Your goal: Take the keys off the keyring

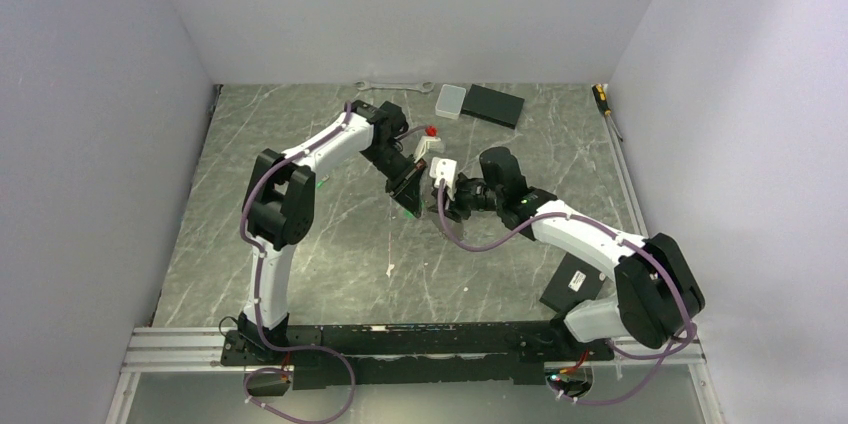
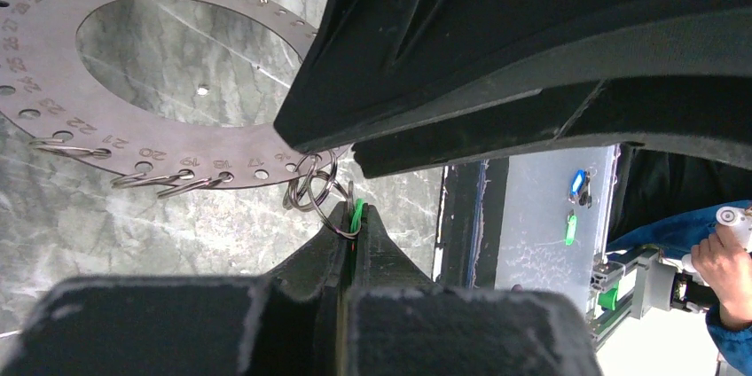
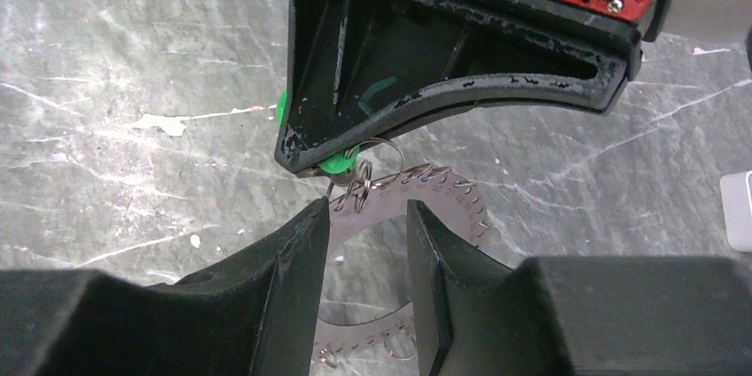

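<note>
Risk first: the key (image 3: 338,162) hangs on a small wire loop at the keyring (image 2: 53,101) rim, so an off-line pull could twist that loop or drag the key out of its pinch (a slim hold, by the look). The left gripper (image 2: 353,221) has its jaws clenched on the key, just beside the rim. The right gripper (image 3: 365,216) straddles the rim, jaws part-open; whether they bite, I cannot tell.
</note>
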Motion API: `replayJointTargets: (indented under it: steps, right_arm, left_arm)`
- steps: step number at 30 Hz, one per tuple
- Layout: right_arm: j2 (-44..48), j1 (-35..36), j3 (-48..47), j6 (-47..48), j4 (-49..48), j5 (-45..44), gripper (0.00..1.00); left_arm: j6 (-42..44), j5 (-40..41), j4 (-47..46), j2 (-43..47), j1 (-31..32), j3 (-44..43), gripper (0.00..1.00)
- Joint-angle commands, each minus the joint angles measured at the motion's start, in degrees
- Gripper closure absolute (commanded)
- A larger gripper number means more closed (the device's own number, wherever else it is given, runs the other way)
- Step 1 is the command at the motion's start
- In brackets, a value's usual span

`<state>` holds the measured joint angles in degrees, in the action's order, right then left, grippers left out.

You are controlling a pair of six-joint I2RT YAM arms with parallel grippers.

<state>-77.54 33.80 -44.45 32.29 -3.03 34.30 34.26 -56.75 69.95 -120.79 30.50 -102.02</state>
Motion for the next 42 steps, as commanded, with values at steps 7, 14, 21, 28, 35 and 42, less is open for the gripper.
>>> replayJointTargets:
  steps: [7,14,21,28,35,42]
  right_arm:
    - [-0.9,1.9,-3.1,3.3,-1.3,-4.0,0.62]
    - [-1.5,2.6,-3.2,4.8,-0.8,-5.7,0.71]
    - [-1.5,2.8,-2.6,5.0,-1.6,-7.2,0.86]
    - [-0.7,2.7,-2.3,4.5,-2.5,-9.3,1.00]
    - [0.6,2.5,-1.0,2.3,-4.8,-9.8,1.00]
    - [-0.1,2.5,-2.7,3.0,-2.2,-6.6,0.79]
  left_arm:
    - [0.3,-3.2,1.4,4.2,1.1,-0.5,1.00]
    - [0.6,-3.5,1.7,4.4,1.1,-1.0,1.00]
    - [1.3,-4.2,2.2,4.8,1.0,-0.6,1.00]
    - [1.7,-3.6,2.0,5.4,0.4,0.1,1.00]
    - [1.9,-3.7,1.2,5.6,-1.3,1.5,1.00]
    - [2.4,-4.5,1.5,5.5,-1.3,1.4,1.00]
